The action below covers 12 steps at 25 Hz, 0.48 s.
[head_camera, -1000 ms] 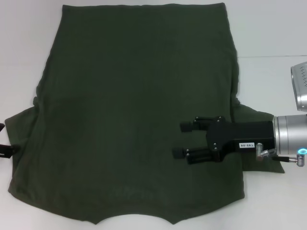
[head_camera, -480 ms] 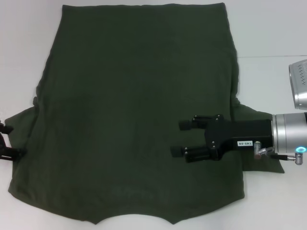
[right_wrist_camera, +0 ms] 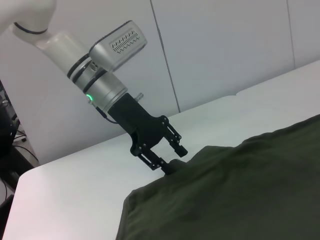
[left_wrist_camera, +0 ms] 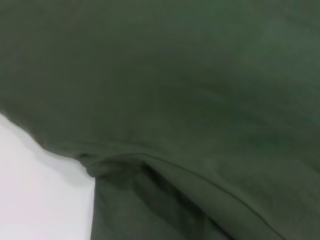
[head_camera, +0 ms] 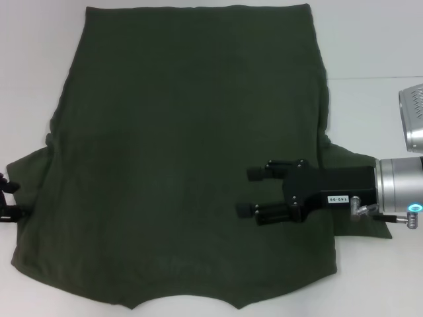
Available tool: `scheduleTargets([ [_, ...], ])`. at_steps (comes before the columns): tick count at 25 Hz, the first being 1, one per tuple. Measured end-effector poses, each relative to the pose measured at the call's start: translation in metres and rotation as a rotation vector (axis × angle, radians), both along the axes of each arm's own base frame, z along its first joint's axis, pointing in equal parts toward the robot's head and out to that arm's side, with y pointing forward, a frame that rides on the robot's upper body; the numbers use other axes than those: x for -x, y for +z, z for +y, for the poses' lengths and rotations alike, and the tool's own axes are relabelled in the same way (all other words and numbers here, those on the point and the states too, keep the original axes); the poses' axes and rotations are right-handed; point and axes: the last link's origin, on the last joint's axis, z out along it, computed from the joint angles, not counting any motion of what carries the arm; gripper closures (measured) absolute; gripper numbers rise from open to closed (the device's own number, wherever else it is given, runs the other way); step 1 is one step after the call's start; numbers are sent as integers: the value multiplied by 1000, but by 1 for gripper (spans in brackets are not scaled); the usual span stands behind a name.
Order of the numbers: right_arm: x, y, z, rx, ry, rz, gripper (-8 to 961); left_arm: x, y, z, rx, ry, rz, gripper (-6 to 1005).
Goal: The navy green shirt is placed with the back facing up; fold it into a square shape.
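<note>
The navy green shirt [head_camera: 192,152] was laid out flat across the white tabletop [head_camera: 370,46], taking up most of the head view, with the notched edge nearest the robot and a short sleeve sticking out on each side. No fold could be seen in the body of it.

The right gripper [head_camera: 250,192] was held low over the shirt's right side, pointed toward the middle, with its two black fingers [head_camera: 258,174] spread apart and nothing caught between them. Whether it was touching the cloth couldn't be told.

The left gripper [right_wrist_camera: 175,157] was parked right at the edge of the left sleeve [right_wrist_camera: 210,155], seen best from the right wrist view, one fingertip down against the cloth and the fingers apart. Only shirt fabric and a sleeve seam over a corner of tabletop were shown by the left wrist view.
</note>
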Motion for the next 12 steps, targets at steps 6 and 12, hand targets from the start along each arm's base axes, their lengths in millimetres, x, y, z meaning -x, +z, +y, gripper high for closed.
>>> scheduleTargets([
  [6, 0, 0, 0, 0, -1, 2, 44, -1, -2, 1, 11, -6, 8, 580],
  [12, 1, -1, 1, -3, -2, 0, 44, -2, -7, 3, 26, -11, 22, 604],
])
